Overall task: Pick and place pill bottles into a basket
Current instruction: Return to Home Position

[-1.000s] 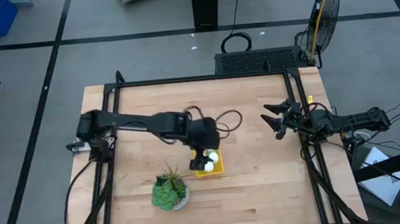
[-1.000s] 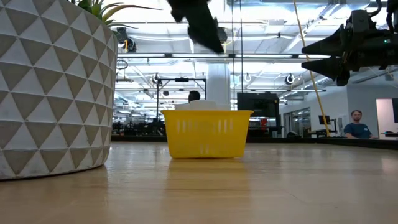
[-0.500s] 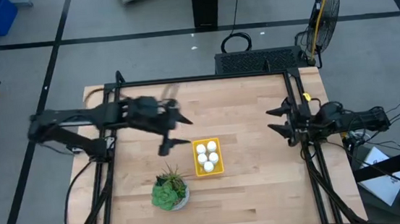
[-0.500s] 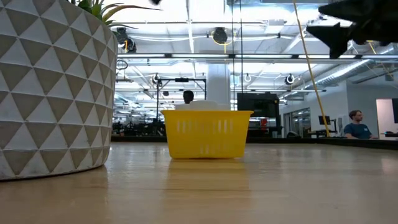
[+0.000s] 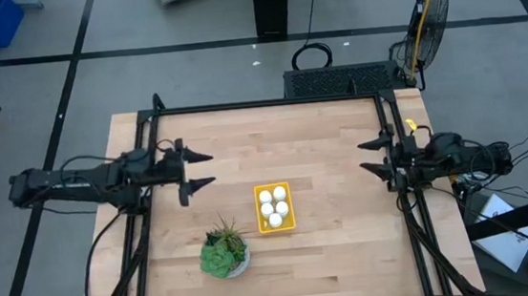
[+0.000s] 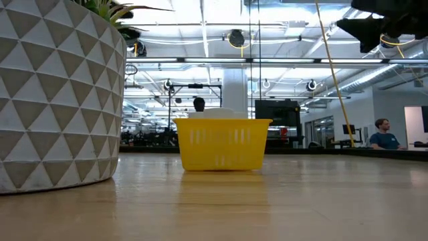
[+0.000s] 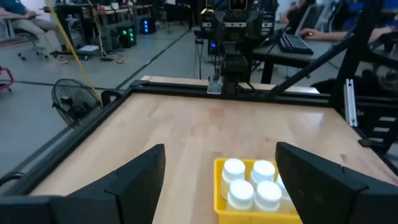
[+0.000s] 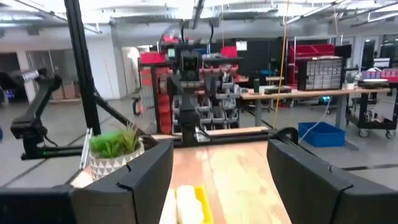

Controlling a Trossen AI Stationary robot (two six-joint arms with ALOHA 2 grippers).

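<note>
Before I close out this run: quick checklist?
1. Pill bottles in the basket: ok, five white caps show inside in the high view.
2. Basket upright and flat on the table: ok.
3. Left gripper empty: ok, open, at the table's left side, apart from the basket.
4. Right gripper empty: ok, open, at the table's right edge.
5. Potted plant upright: ok, standing beside the basket.
</note>
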